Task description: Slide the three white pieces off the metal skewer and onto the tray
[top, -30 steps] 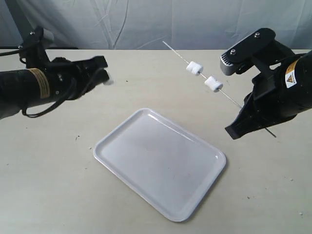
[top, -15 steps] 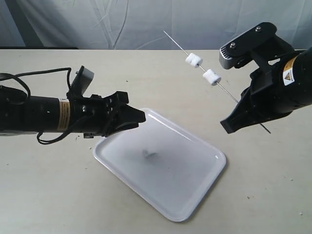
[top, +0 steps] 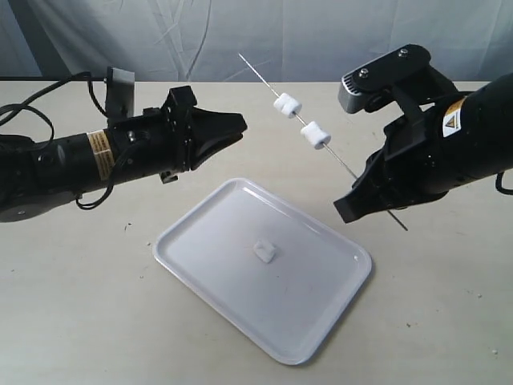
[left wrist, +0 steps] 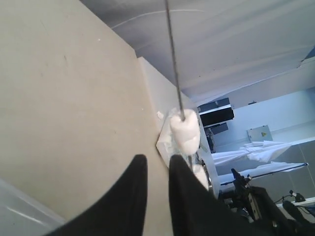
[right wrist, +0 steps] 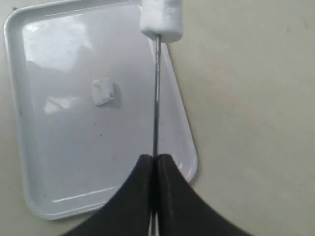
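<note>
The thin metal skewer (top: 345,164) slants up above the table, and my right gripper (top: 357,207) is shut on its lower end. Two white pieces (top: 286,105) (top: 315,135) are threaded on its upper half. A third white piece (top: 264,251) lies loose in the middle of the white tray (top: 200,241). My left gripper (top: 237,124) hovers left of the skewer's upper pieces, open by a narrow gap with nothing between its fingers. In the left wrist view the gripper (left wrist: 156,164) points at the nearest piece (left wrist: 185,130). The right wrist view shows the gripper (right wrist: 155,160) clamping the skewer (right wrist: 156,93).
A pale beige table (top: 80,305) carries the tray. A grey-white cloth backdrop (top: 160,36) hangs behind. The bulky right arm (top: 449,140) sits over the table's right side, and the left arm (top: 72,160) stretches in with cables from the left.
My left gripper carried a white piece over the tray, let it go there, then rose toward the skewer. The right arm shifted the skewer to the left.
</note>
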Controlling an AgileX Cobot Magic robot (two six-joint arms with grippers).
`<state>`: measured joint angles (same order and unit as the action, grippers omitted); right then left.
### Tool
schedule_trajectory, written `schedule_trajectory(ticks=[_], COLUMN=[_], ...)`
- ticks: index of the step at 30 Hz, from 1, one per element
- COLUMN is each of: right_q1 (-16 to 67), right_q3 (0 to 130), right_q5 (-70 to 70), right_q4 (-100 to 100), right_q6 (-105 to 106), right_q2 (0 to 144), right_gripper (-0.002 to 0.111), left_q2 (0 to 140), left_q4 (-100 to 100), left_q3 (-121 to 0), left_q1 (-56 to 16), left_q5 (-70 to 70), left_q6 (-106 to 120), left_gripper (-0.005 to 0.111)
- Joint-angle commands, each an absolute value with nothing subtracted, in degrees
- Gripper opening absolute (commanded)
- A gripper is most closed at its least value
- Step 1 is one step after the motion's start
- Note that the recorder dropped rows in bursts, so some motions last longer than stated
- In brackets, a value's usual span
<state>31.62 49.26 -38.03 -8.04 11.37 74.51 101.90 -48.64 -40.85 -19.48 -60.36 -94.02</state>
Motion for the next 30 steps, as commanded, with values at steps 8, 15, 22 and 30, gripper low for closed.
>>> schedule_trajectory(ticks=[8, 15, 22, 30], right_q1=[31.49, 31.49, 31.49, 31.49], right_q3=[49.31, 49.31, 49.31, 49.31], right_q5=[-36.81, -36.01, -36.04, -36.41], right_q4=[-16.01, -18.99, -18.99, -18.99], right_q6=[18.41, 21.14, 21.24, 21.47], right_q2=[74.55, 74.55, 74.55, 74.55], right_gripper=[-0.001, -0.001, -0.001, -0.001], left_q2=[101.99, 101.99, 101.99, 101.99], left_q4=[-48.18, -51.01, -50.31, -49.75], left_q3=[-44.45, -44.46, -44.46, -44.46], left_q1=[-19.51, -19.51, -19.51, -19.51], left_q5=[-60.23, -60.19, -62.26, -63.15], left_q6=[-92.32, -92.90, -92.90, -92.90], left_gripper=[0.016, 0.024, 0.024, 0.024])
